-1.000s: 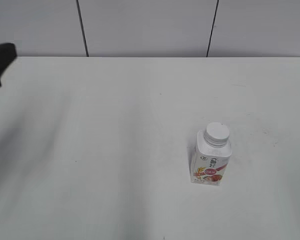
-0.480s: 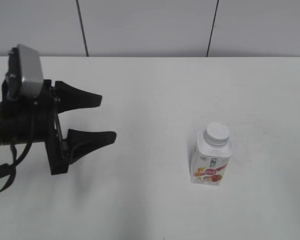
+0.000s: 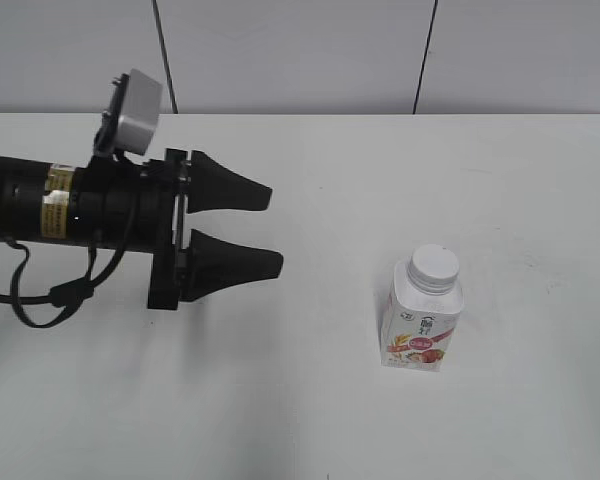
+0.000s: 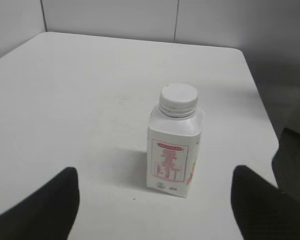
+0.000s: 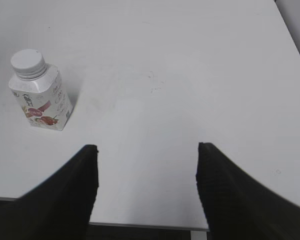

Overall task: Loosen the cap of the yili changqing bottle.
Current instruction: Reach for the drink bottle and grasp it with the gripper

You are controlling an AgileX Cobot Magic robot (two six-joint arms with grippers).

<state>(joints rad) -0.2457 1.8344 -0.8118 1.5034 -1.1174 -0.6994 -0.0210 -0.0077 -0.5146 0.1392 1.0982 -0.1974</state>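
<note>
Yili changqing bottle upright lower right w/ cap on, our left gripper spread at left-center, well apart, right gripper spread too.

Left end effector (jaws spread) now farther right, nearer the yili changqing bottle.

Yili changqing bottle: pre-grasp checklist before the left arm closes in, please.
1. yili changqing bottle upright on the table: ok.
2. cap seated on the neck: ok; tightness: cannot tell.
3. left gripper open, nothing held: ok.
4. Bottle centred between the left fingers in the left wrist view: ok.
5. Left gripper at the bottle: not ok, clear gap.
6. right gripper open, apart from the bottle: ok.
</note>
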